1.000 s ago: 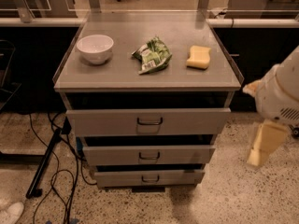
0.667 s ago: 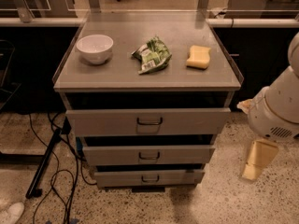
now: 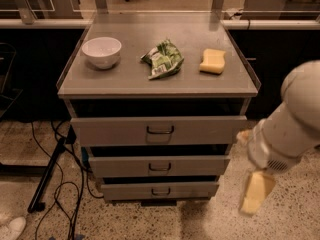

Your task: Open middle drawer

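The middle drawer (image 3: 159, 166) is the second of three grey metal fronts in the cabinet (image 3: 75, 91), with a small dark loop handle (image 3: 160, 167) at its centre. Its front sits between the wider top drawer front (image 3: 115, 130) and the lowest drawer front (image 3: 125, 190). A dark gap shows above it. My gripper (image 3: 256, 193) hangs at the end of the white arm (image 3: 292, 129), low at the right of the cabinet. It is level with the middle drawer, apart from all the handles, and holds nothing that I can see.
On the cabinet top stand a white bowl (image 3: 102, 52), a green snack bag (image 3: 162, 59) and a yellow sponge (image 3: 213, 61). Black cables and a dark pole (image 3: 50, 171) lie on the speckled floor at the left. Dark counters run behind.
The arm and gripper have moved left and down, closer to the cabinet's right side. The drawers and the things on top have not moved.
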{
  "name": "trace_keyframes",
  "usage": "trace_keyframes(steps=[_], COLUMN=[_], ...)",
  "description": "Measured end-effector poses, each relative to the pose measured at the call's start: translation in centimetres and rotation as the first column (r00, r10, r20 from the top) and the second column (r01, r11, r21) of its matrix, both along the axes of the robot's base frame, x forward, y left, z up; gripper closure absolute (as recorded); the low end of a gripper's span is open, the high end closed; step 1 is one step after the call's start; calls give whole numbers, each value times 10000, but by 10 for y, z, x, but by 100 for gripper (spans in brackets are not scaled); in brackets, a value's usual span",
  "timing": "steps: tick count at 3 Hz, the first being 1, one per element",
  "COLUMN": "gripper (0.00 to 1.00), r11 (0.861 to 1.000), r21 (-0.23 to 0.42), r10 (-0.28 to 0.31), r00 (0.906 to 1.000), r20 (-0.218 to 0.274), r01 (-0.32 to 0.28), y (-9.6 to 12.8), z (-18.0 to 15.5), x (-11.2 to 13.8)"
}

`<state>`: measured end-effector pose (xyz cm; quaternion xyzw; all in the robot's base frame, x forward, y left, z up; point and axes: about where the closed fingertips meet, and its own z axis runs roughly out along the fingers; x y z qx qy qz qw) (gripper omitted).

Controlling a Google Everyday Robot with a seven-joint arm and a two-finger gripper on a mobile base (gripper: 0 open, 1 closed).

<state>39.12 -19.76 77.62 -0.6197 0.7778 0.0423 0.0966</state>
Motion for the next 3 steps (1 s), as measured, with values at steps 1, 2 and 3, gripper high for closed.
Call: trace_keyframes(steps=[1, 2, 3], gripper=[0, 0, 0], r11=[9991, 9975, 9971], r21=[415, 681, 737], r10=[112, 205, 198], r00=[9995, 9990, 9991], r20=[-297, -406, -378], r01=[-99, -177, -170], y=[19, 36, 39], z=[-52, -94, -102], x=[-9, -7, -7])
